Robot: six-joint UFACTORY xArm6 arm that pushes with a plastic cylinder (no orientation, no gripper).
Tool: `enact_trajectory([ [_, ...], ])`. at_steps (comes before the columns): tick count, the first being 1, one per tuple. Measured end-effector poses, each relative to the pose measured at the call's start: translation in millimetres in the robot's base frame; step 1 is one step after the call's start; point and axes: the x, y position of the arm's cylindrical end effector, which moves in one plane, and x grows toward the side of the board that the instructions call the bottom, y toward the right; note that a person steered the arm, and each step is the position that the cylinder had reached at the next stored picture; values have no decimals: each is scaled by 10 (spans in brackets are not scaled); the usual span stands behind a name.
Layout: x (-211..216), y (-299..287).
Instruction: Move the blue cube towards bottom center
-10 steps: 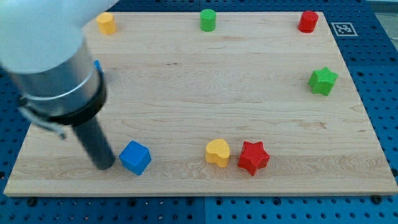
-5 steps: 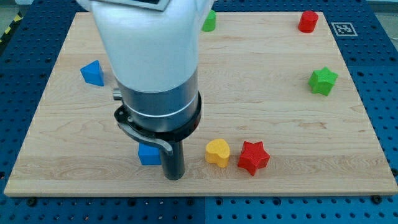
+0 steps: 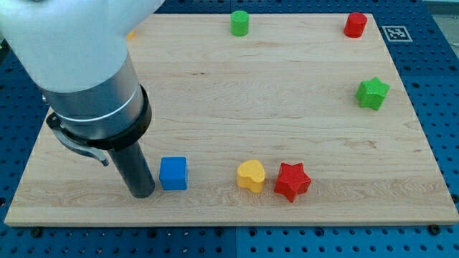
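1. Our tip (image 3: 141,193) now stands on the tabletop (image 3: 287,107) just to the view's left of the blue cube (image 3: 173,173), close beside its left face; contact cannot be confirmed.
2. Change over the last half second: the rod was at the cube's right, near its lower corner, with the arm body covering much of the block. It has since swung back to the left side, and the cube is fully visible.
3. Change over the last second: the cube sat rotated, a corner toward us, somewhat further left. It now sits squared up and slightly further right.
4. End effector state: a plain rod with nothing to open or close, so it holds nothing; it can only push.
5. Cube location: near the bottom edge, left of centre. The yellow heart (image 3: 251,175) lies to its right with a clear gap, and the red star (image 3: 292,181) sits just beside the heart.
6. Judgement: partial progress only. The tip is on the correct side for a rightward push along the bottom edge.
7. Risk: a long push would drive the cube into the heart.
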Motion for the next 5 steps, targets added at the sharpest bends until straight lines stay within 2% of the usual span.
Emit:
enact_trajectory([
  [3,-102,-25],
  [5,-208,252],
])
